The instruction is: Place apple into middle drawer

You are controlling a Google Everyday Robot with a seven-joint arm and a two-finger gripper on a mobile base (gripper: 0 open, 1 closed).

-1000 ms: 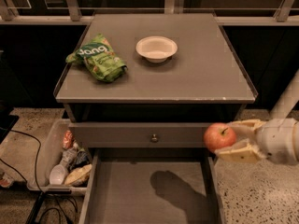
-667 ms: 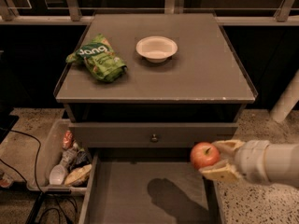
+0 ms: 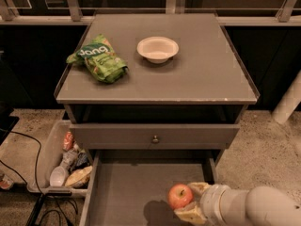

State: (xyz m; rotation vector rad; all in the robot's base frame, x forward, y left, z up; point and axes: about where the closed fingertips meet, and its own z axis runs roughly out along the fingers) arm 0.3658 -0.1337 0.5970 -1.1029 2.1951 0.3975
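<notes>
The red apple [image 3: 180, 196] with a yellowish patch is held between the two pale fingers [image 3: 198, 188] of my gripper [image 3: 188, 201], which is shut on it. The gripper comes in from the lower right on a white arm and holds the apple over the right front part of the open middle drawer [image 3: 127, 187]. The drawer is pulled out below the closed grey drawer front with a round knob [image 3: 154, 139]. Its flat grey floor shows the gripper's shadow.
On the cabinet top [image 3: 202, 74] lie a green snack bag [image 3: 99, 58] and a white bowl [image 3: 157, 48]. A bin of packaged items [image 3: 66, 161] stands on the floor to the left, with black cables [image 3: 33, 206] beside it. A white post [image 3: 289, 102] stands at the right.
The gripper with the apple has moved down and to the left, from beside the closed drawer front to over the open middle drawer.
</notes>
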